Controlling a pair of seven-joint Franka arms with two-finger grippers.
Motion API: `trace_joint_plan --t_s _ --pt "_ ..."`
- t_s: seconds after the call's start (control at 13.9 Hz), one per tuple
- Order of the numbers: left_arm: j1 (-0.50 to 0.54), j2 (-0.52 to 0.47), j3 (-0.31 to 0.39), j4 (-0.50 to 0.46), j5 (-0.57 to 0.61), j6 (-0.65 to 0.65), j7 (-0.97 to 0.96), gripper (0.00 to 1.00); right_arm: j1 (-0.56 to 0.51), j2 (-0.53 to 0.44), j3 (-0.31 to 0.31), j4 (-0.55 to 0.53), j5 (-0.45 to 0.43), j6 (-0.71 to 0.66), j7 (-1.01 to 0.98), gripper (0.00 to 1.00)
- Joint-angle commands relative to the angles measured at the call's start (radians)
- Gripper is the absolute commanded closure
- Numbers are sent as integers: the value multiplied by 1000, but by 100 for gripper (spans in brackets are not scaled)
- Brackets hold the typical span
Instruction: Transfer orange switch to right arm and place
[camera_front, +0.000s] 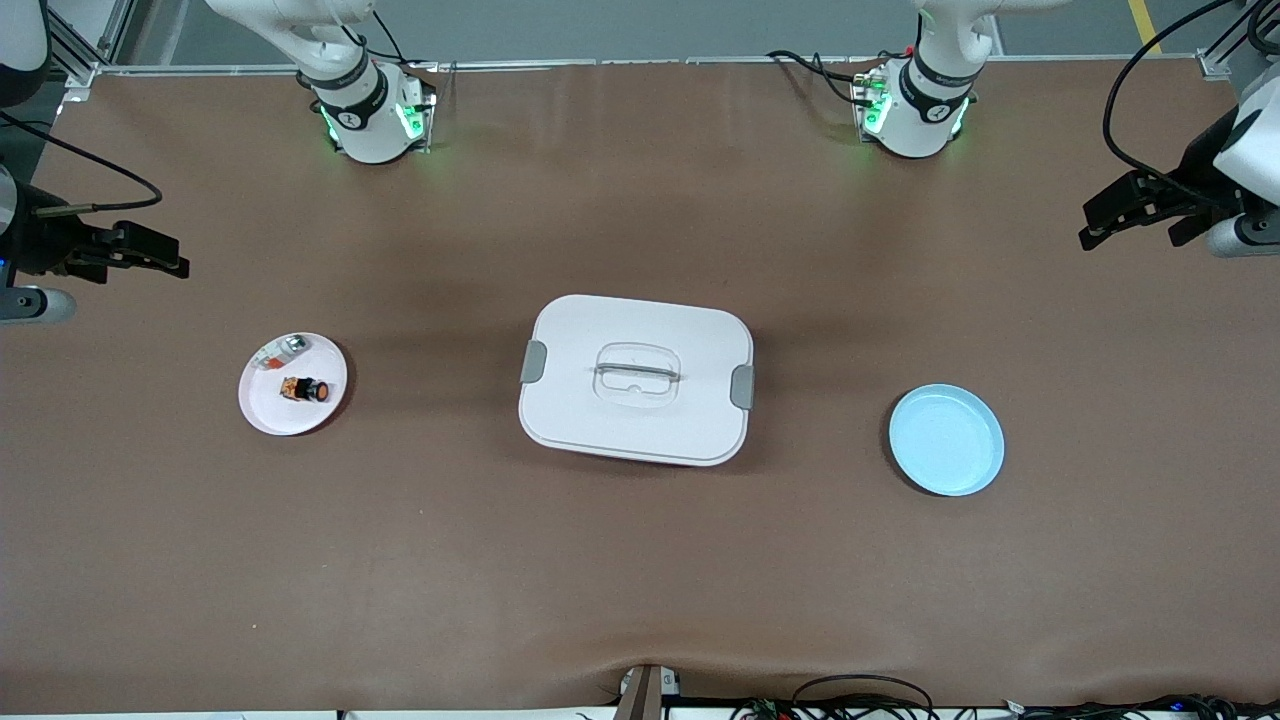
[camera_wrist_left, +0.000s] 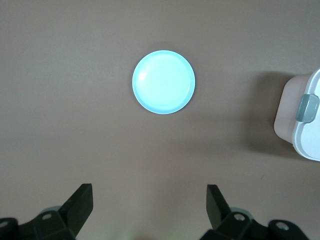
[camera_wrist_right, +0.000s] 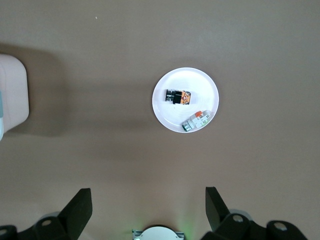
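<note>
The orange switch (camera_front: 305, 389) (camera_wrist_right: 178, 96), a small black part with an orange end, lies on its side on a small white plate (camera_front: 262, 415) (camera_wrist_right: 172, 117) toward the right arm's end of the table. My right gripper (camera_front: 165, 255) (camera_wrist_right: 148, 192) hangs open and empty over bare table at that end, well apart from the plate. At the left arm's end, my left gripper (camera_front: 1100, 222) (camera_wrist_left: 149, 192) also hangs open and empty over bare table.
A silver-and-clear piece with a red mark (camera_front: 282, 350) (camera_wrist_right: 196, 121) shares the white plate. A closed white box (camera_front: 600, 420) (camera_wrist_left: 305, 120) with a handle sits mid-table. A light blue plate (camera_front: 946, 440) (camera_wrist_left: 163, 82) lies toward the left arm's end.
</note>
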Motion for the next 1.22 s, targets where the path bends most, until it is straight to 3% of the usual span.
trace_joint_plan --t_s 0.0,0.29,1.15 --pt "1 12 -3 33 20 -26 18 0 -8 19 8 46 5 -51 37 0" --pt "5 13 -3 33 19 -26 18 0 -10 10 8 49 -29 -89 43 0" --pt "10 12 -1 31 13 -34 19 0 -4 -10 11 77 -10 -91 46 0"
